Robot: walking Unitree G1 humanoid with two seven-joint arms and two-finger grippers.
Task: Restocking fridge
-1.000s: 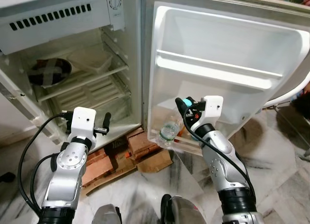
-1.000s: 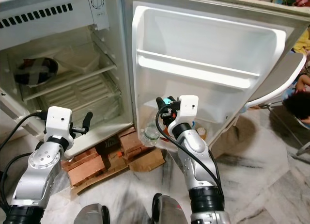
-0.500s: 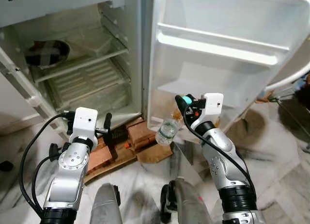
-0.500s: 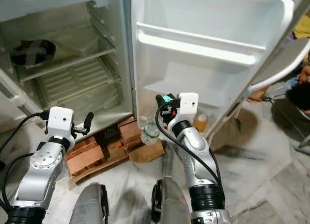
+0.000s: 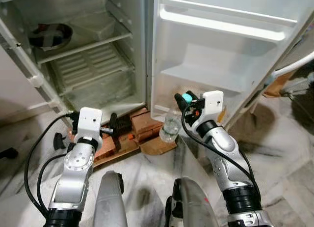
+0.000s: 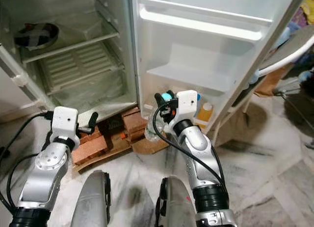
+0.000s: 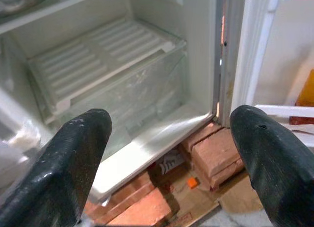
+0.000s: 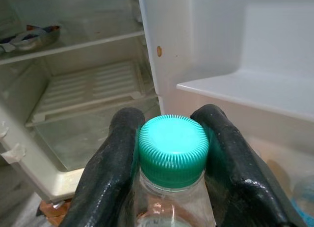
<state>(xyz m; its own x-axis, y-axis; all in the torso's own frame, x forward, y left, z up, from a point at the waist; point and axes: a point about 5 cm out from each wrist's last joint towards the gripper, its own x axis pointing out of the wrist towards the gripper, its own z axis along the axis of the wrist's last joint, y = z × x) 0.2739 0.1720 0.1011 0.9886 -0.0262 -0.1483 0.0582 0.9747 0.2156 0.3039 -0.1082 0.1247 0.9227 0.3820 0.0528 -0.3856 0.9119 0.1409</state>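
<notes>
nearby, right gripper (image 8: 169, 153) jaws clamp bottle (image 5: 171, 126) before fridge door (image 5: 221, 65); left gripper (image 7: 167, 153) jaws wide; bricks (image 5: 144, 128) beneath.

Head eyes look down; wrist cameras closely face the fridge (image 5: 98, 65).

I can read no lettering anywhere; the print on the cardboard (image 7: 166, 164) under my fridge is too blurred.
</notes>
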